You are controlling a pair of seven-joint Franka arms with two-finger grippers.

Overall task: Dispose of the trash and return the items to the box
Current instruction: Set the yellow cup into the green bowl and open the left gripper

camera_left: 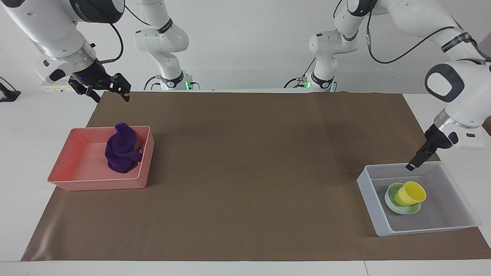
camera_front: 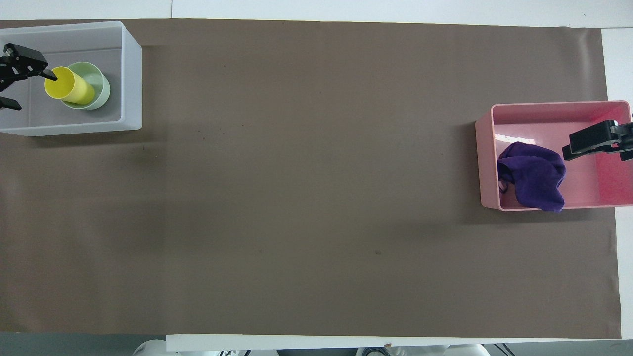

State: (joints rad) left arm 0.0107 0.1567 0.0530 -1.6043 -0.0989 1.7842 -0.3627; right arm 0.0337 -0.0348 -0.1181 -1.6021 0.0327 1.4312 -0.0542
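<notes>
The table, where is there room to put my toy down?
The brown mat is bare all the way between the pink tray and the box. The box is crowded: the yellow cup sits in the green bowl.

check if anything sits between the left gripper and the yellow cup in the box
Nothing visible does. The left gripper hangs open over the translucent box, above the wall nearest the robots. The yellow cup leans tilted in the mint-green bowl just below, with open air between them.
</notes>
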